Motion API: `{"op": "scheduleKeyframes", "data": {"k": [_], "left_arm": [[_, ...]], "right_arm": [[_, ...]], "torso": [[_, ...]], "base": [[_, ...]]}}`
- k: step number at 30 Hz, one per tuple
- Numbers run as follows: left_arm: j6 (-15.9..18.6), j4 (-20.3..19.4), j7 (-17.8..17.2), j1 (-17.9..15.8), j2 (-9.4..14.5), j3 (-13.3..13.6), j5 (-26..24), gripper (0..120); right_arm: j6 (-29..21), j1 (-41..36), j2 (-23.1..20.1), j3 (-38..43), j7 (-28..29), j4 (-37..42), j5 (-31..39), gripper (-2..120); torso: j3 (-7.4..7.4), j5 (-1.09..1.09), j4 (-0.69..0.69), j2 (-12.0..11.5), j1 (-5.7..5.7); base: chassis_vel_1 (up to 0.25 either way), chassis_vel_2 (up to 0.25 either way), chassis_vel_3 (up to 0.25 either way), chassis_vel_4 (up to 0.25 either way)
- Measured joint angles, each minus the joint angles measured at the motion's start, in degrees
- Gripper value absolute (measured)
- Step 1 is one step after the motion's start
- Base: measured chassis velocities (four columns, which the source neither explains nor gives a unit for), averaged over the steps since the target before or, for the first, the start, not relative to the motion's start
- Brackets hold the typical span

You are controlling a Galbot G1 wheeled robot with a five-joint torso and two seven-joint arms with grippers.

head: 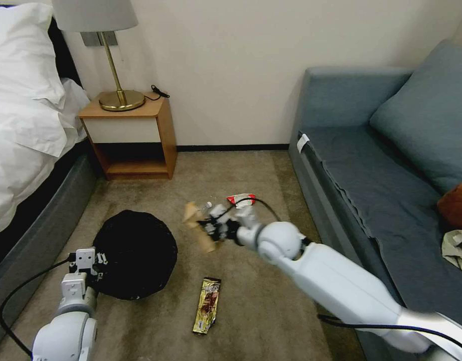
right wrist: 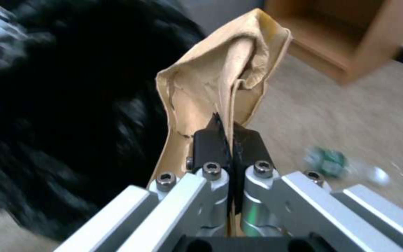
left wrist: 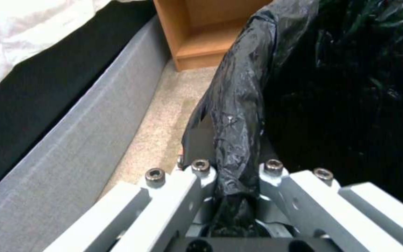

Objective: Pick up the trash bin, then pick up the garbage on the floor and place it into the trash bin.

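Beige carpet (head: 251,170) runs between a bed (head: 25,150) on the left and a blue-grey sofa (head: 371,165) on the right, with a wooden nightstand (head: 133,135) and its brass lamp (head: 115,65) against the far wall. Down at the near left, the left gripper (head: 90,260) has its fingers pinched together on the bag-covered rim of the trash bin (head: 135,253), a fold of black liner caught between them. That plastic looks slick and floppy, so I'd say the hard rim underneath is what is worth gripping, not the loose film. The bin seems light enough for a one-sided hold.

In the middle of the floor, the right gripper (head: 210,228) is clamped tight on the crumpled tan paper (right wrist: 220,84), fingertips closed on a crease near its lower edge, the sheet held just to the right of the bin's dark mouth. It's featherweight and creased, easy to pinch anywhere but liable to tear or flutter.

The rest of the garbage is on the carpet: a yellow-brown snack wrapper (head: 207,306) lying flat near me, probably needing an edge grab; a red-and-white wrapper (head: 241,199) farther off; and a clear bottle with a green label (right wrist: 332,164) beside it, stiffer but round and likely to roll, best taken across its body.
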Motion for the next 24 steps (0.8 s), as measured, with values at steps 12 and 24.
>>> {"op": "scheduleKeyframes", "data": {"k": [12, 24], "left_arm": [[0.0, 1.5, 0.0, -1.4, -0.4, 0.7, 0.1, 4], [0.3, 2.1, 0.1, -2.0, -0.6, 0.6, -0.3, 4]], "right_arm": [[3.7, 6.3, 8.9, -7.0, 2.4, -11.1, 1.2, 0], [5.0, 5.6, 12.8, -9.4, 4.2, -15.6, -0.5, 7]], "torso": [[0.0, 0.01, -0.01, 0.0, 0.0], [0.0, 0.02, -0.01, 0.0, 0.0]], "base": [[0.0, 0.0, 0.0, 0.0], [0.0, 0.0, 0.0, 0.0]]}}
